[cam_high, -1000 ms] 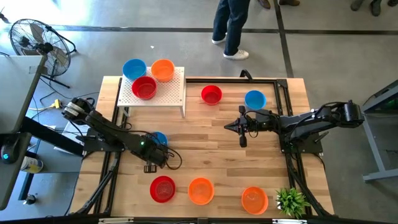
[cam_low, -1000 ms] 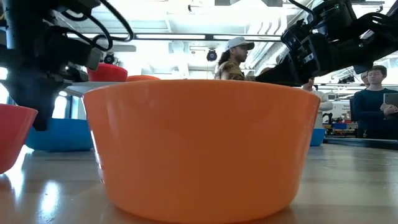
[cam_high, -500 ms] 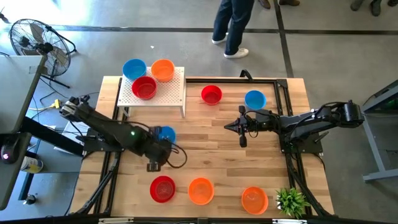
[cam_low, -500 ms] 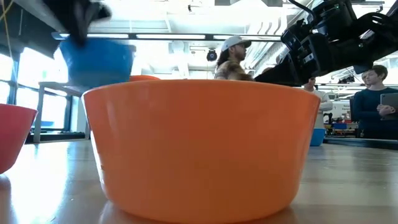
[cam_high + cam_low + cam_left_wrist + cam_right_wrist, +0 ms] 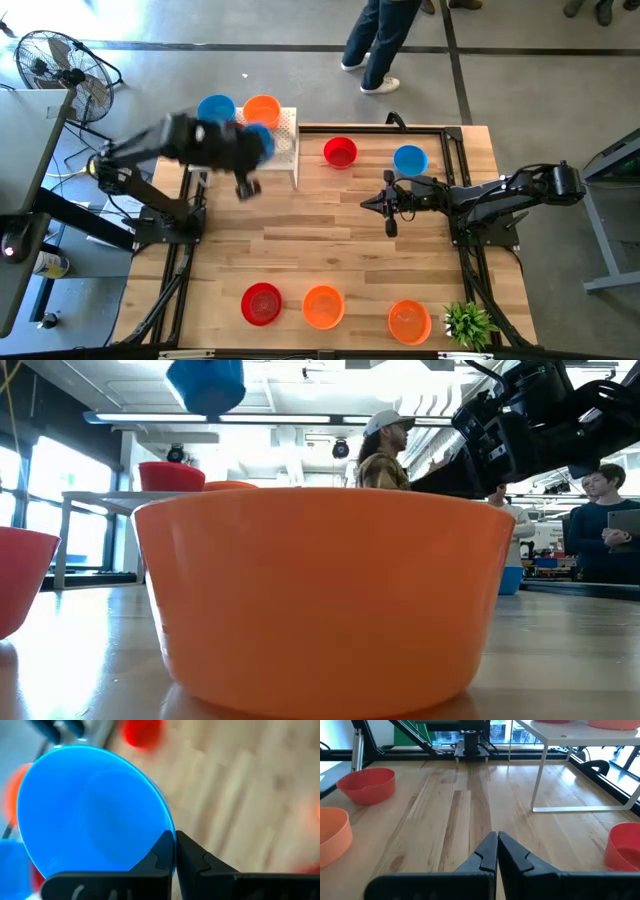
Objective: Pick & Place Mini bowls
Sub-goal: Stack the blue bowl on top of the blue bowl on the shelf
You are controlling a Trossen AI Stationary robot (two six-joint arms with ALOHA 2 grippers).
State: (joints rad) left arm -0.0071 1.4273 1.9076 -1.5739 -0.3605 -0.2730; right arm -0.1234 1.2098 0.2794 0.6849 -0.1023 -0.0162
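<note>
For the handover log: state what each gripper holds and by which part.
Left gripper: blue mini bowl, pinched at its rim. Right gripper: shut, empty.

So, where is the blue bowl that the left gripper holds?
In the high view the blue bowl is lifted over the white stand at the table's far left, beside the orange bowl, pinched in the left gripper.

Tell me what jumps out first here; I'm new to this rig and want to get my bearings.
The left gripper, raised over the white perforated stand at the table's far left, is shut on the rim of a blue mini bowl. In the low view, an orange mini bowl right before the camera fills most of the picture. The right gripper waits shut and empty over mid-table.
</note>
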